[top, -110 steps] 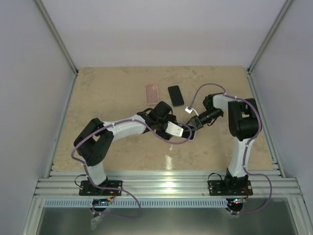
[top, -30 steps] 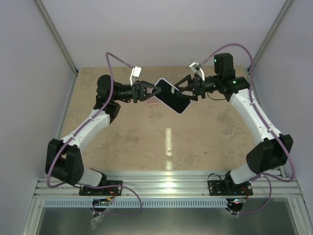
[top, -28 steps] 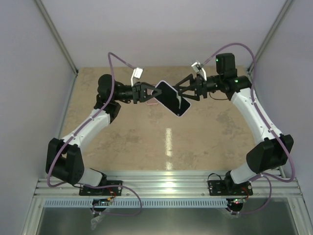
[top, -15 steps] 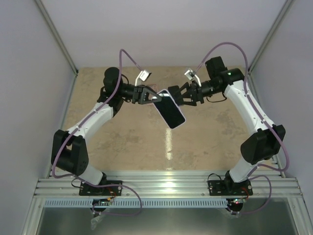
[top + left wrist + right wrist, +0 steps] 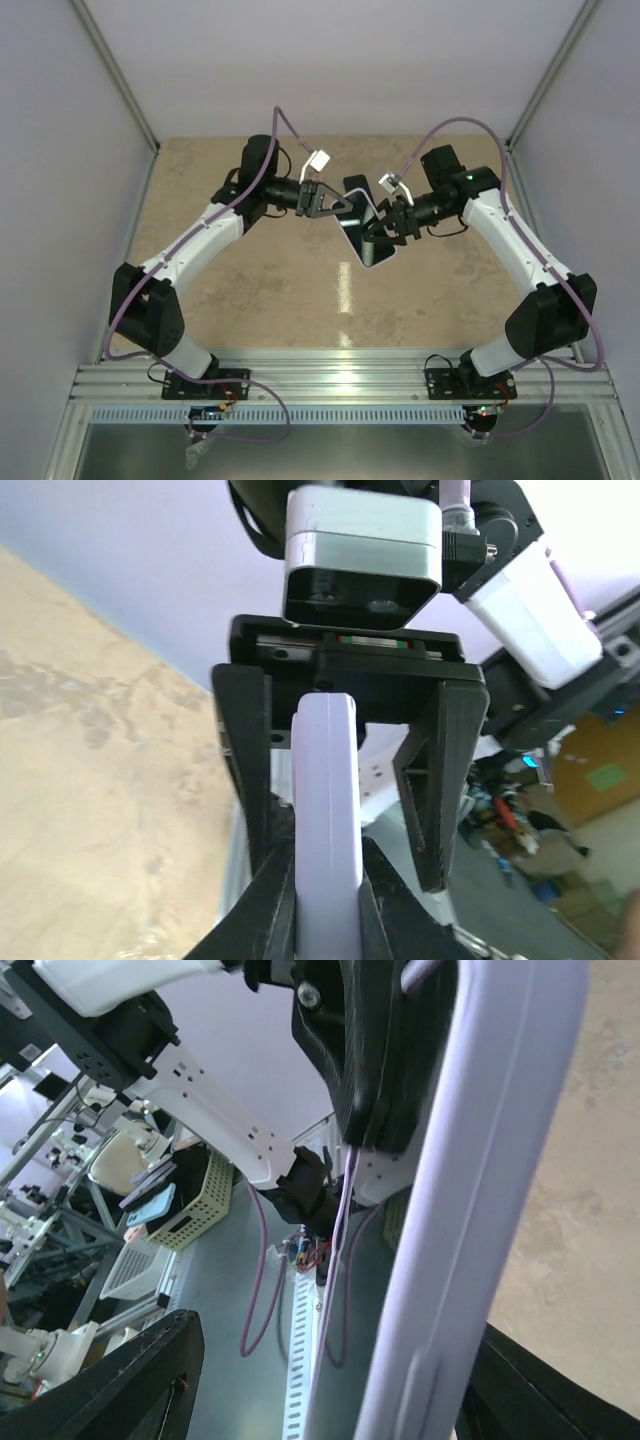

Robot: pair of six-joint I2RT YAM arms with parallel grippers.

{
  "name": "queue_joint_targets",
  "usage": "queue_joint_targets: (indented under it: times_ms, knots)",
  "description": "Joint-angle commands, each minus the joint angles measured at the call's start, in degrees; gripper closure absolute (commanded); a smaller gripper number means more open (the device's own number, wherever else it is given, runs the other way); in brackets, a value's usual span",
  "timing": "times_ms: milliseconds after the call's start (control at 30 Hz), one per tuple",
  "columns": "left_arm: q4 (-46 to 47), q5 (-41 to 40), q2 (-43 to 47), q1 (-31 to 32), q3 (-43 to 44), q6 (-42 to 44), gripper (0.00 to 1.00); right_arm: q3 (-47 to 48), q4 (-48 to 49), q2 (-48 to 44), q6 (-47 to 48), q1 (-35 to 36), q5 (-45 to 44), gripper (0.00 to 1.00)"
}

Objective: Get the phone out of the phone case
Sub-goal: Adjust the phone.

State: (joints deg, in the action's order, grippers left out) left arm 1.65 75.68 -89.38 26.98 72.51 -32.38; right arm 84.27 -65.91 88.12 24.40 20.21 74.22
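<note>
Pale walls box in a beige stone-look worktop. Both arms reach in from the near edge and meet above its far half, with the phone in the air between them, screen up and tilted. It sits inside its lilac case.

The left hand is clamped on the case. Its wrist view shows both fingers pressed against the case's front and back near one end. The right hand stands wide apart, straddling the opposite end. One finger lies just beside the case and the other stands clear of it.

Only the top view shows the dark screen. Both wrist views catch the case edge-on as a pale strip. The top view also shows a dark handset flat on the worktop behind the hands, partly hidden. The right wrist view looks past the worktop to a cream basket. The left wrist view shows a carton with a green label too blurred to read.
</note>
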Motion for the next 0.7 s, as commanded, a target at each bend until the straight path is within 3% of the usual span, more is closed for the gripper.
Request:
queue_joint_targets:
  times_ms: [0,167,433,667]
  knots:
    - [-20.22,-8.07,2.29,0.04,3.21,17.08,1.0,-3.43,2.61,-3.01,-0.94,-1.46,0.63,0.33]
    - [-27.54,-7.47,4.2,1.21,2.83,24.88,1.0,-3.79,0.77,-2.85,1.21,-1.27,1.5,0.38]
    - [-30.65,-4.89,7.77,1.41,-2.38,26.51,1.0,-2.49,-0.54,-2.34,4.04,2.99,-4.6,0.42]
    - [-61.02,-5.41,0.06,1.88,3.04,50.34,1.0,-6.15,3.09,-2.19,4.24,7.25,-6.98,0.48]
